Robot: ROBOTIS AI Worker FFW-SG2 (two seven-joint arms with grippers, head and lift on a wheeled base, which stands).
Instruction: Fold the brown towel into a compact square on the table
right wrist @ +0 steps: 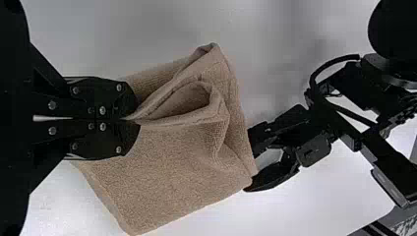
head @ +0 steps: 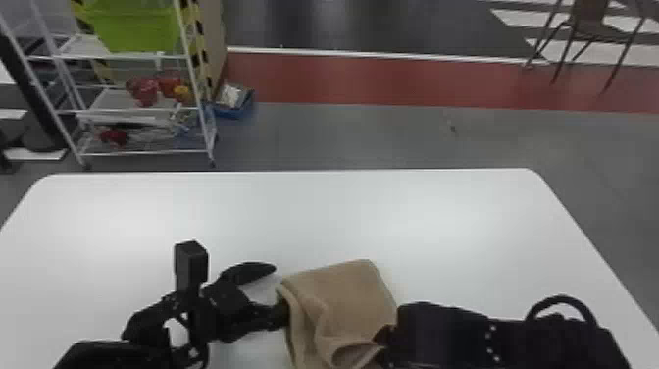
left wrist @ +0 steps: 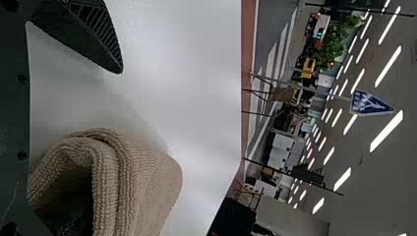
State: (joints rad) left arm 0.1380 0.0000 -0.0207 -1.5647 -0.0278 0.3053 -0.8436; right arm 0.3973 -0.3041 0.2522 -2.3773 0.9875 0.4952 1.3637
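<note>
The brown towel (head: pixel 343 299), partly folded with a raised, bunched near side, lies at the table's near edge. At its left side is my left gripper (head: pixel 268 293), open, one finger above the white table and the other tucked into the towel's fold. In the left wrist view the left gripper (left wrist: pixel 98 145) has its lower finger inside the looped towel (left wrist: pixel 142 182). My right gripper (head: pixel 385 337) is at the towel's near right part. Seen from the right wrist, the right gripper (right wrist: pixel 132 119) is shut on a pinched corner of the towel (right wrist: pixel 182 167), beside an open fold.
The white table (head: pixel 314 211) extends beyond the towel to its far edge. Past it on the left stands a white wire shelf (head: pixel 132 110) with a green bin (head: pixel 135 24), a blue box (head: pixel 235 105) beside it. A chair (head: pixel 586 24) is far right.
</note>
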